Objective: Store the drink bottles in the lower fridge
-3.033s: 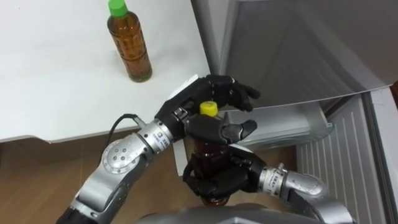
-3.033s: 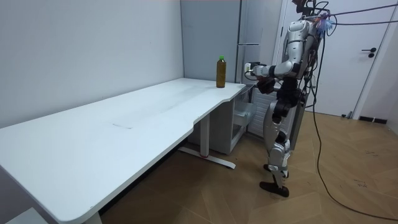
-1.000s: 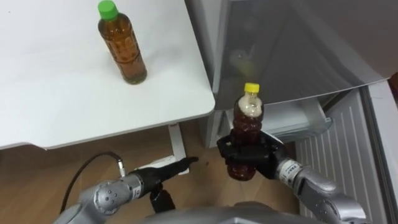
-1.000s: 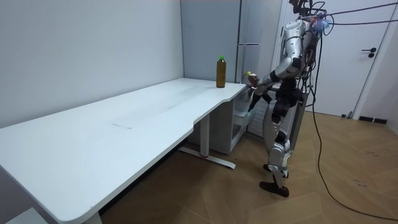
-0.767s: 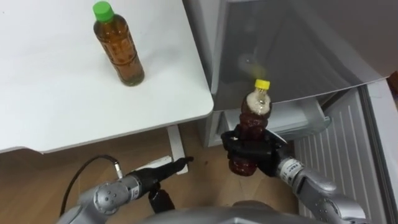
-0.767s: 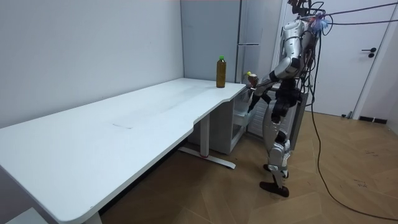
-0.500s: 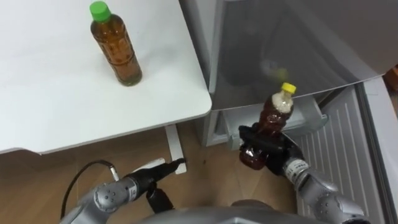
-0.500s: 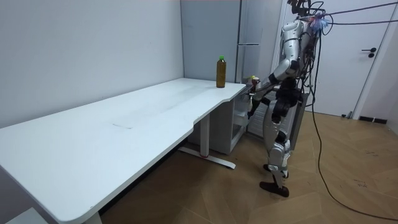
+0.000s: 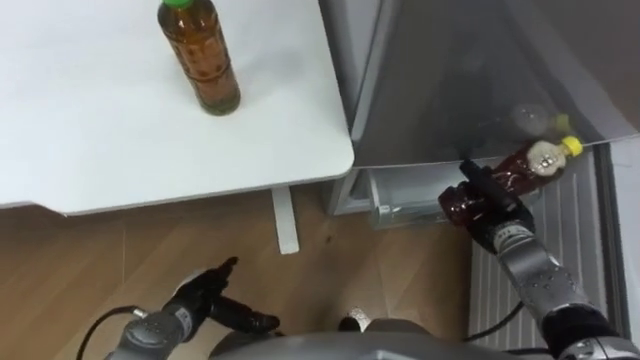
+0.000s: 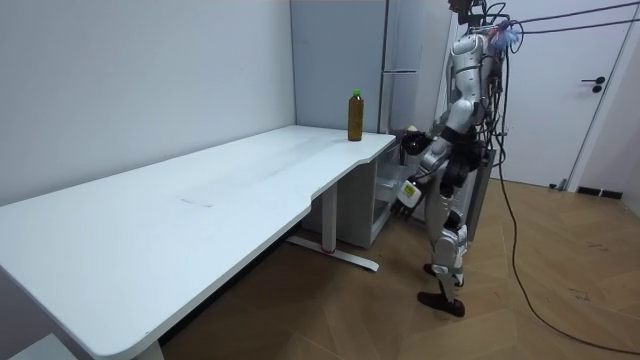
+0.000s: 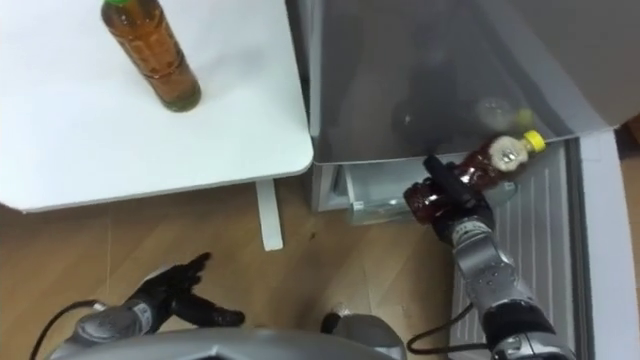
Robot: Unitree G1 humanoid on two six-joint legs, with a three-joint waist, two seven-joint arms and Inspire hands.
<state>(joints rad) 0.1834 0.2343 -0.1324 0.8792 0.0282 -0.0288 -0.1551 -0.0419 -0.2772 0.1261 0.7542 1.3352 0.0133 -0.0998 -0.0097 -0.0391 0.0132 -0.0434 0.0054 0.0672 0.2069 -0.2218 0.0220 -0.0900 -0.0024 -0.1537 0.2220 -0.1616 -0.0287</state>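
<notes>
You've got a dark red-brown bottle w/ yellow cap, amber bottle w/ green cap, plain white table, grey fridge, brown wood-grain floor, your R hand & L hand both black.

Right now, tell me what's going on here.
The robot stands in front of the grey fridge, next to the white desk. Its right hand grips a dark yellow-capped bottle, tipped over with the cap pointing away, at the fridge's lower opening and not yet set down. Its left hand hangs low over the floor, open and idle. A green-capped bottle stands upright on the desk.
</notes>
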